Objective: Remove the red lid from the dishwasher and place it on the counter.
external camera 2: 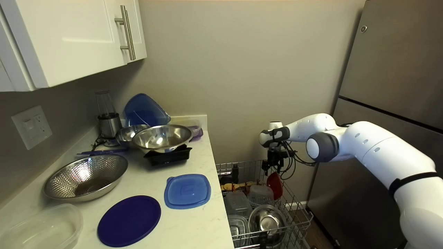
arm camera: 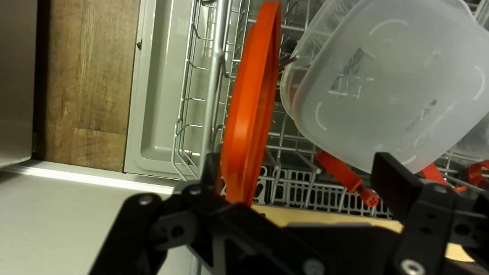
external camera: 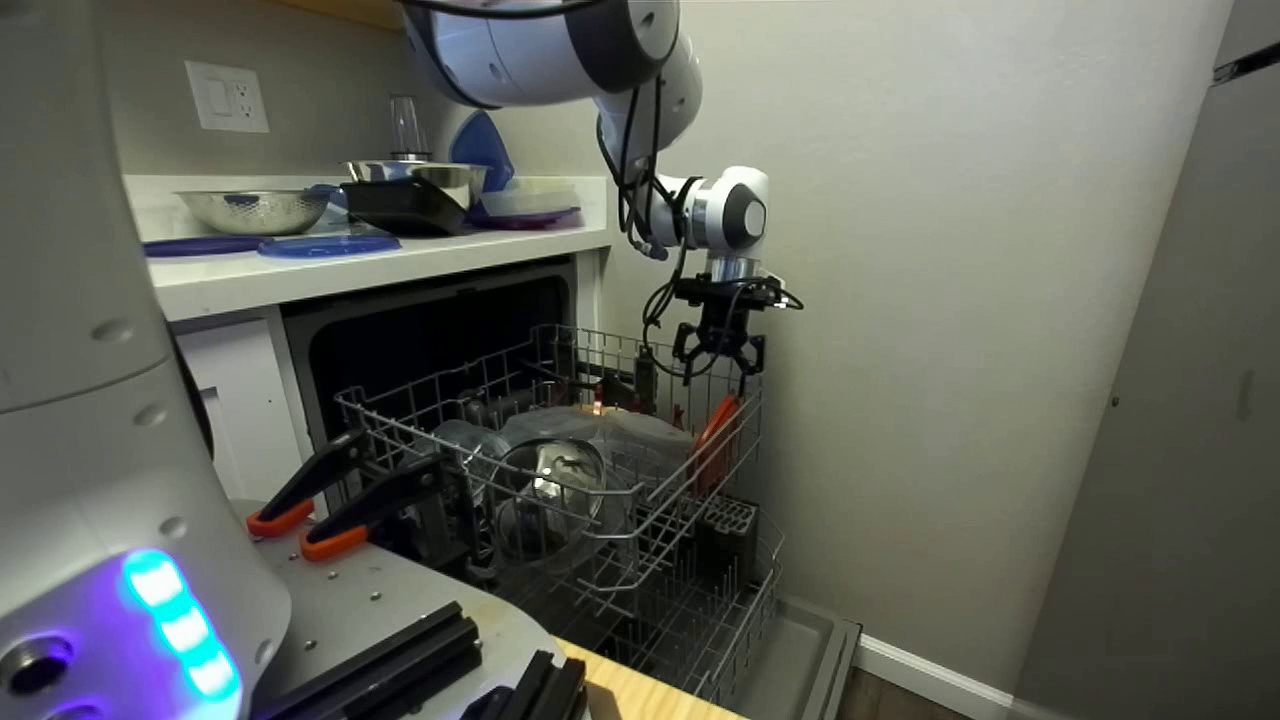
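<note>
The red lid (arm camera: 250, 114) stands on edge against the side of the upper wire rack (external camera: 650, 490) of the open dishwasher (external camera: 440, 345). It also shows in both exterior views (external camera: 716, 445) (external camera 2: 275, 185). My gripper (arm camera: 301, 172) is open and points down just above the lid, in both exterior views (external camera: 718, 368) (external camera 2: 271, 167). In the wrist view the lid's near end lies between the fingers, close to the left one, which partly hides it. Contact cannot be told. The white counter (external camera: 420, 258) is above the dishwasher, also in an exterior view (external camera 2: 187, 228).
The rack holds translucent containers (arm camera: 382, 88), a steel bowl (external camera 2: 267, 221) and red-handled utensils (arm camera: 340, 173). The counter bears a light blue lid (external camera 2: 187, 192), a dark blue lid (external camera 2: 129, 221), a colander (external camera 2: 86, 176) and bowls. A wall (external camera: 950, 300) stands behind the rack.
</note>
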Controlling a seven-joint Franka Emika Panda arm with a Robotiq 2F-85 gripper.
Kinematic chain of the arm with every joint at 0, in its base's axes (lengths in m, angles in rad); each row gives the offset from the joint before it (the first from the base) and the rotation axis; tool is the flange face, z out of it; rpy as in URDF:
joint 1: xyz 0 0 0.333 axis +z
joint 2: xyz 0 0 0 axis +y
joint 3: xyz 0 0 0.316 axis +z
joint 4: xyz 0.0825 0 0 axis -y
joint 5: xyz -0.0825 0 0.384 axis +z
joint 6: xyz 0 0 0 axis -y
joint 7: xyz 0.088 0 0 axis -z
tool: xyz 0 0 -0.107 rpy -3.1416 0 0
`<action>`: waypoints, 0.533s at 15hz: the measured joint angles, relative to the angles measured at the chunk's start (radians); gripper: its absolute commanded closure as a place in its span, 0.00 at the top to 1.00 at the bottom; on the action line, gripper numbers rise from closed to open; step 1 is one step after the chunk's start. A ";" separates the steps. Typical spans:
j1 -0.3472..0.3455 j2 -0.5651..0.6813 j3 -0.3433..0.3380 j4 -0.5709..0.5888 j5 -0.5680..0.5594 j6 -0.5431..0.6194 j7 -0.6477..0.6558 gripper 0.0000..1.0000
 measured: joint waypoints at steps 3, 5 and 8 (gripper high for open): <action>0.000 0.009 -0.002 0.000 0.000 0.000 0.000 1.00; 0.000 0.014 -0.002 0.000 0.000 0.000 0.000 1.00; 0.001 0.017 -0.001 0.000 0.000 0.000 0.000 0.73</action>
